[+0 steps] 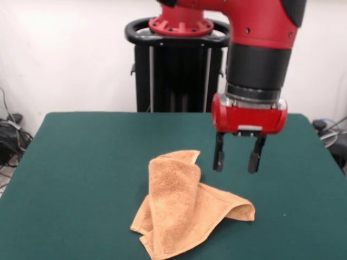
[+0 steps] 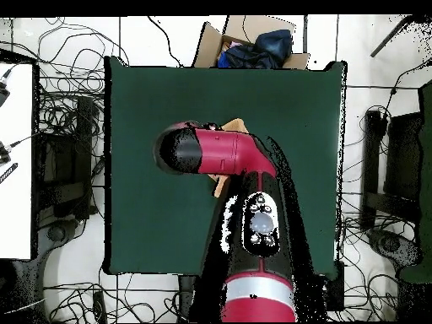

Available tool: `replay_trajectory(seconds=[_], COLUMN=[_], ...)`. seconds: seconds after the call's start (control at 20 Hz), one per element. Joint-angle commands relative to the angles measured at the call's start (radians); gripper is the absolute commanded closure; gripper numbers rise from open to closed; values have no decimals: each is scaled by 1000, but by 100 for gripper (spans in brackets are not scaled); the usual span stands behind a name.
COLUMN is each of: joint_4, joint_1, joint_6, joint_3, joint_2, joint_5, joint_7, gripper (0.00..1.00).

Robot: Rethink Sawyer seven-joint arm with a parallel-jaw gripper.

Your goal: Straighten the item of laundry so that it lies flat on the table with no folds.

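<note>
Crumpled towel on the green counter, empty end effector hanging above and beside it.

The counter (image 1: pixel 81 157) fills most of the front view, its dark green top bare apart from the cloth. The red and black arm (image 1: pixel 260 49) comes down from above; in the overhead view it covers most of the towel, leaving only small tan slivers visible beside it. The orange-tan towel (image 1: pixel 184 208) lies bunched near the counter's middle, one corner folded over and raised into a hump, other layers spread beneath it. The end effector (image 1: pixel 237 158) hangs just beside the hump, its two dark fingers (image 1: pixel 218 154) parted with a clear gap, gripping nothing and clear of the cloth.
</note>
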Motion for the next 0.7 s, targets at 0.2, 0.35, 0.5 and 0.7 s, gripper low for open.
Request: replay_trajectory(seconds=[0.2,0.35,0.5,0.7], joint_4=[-16,-25,-21,-7], joint_1=[16,19,23,25], joint_6=[-12,-15,-49,-92], joint_3=[19,27,41,65], joint_2=[95,104,119,137], joint_5=[86,105,119,138], joint_7=[252,252,253,247], gripper=[0,0,0,0])
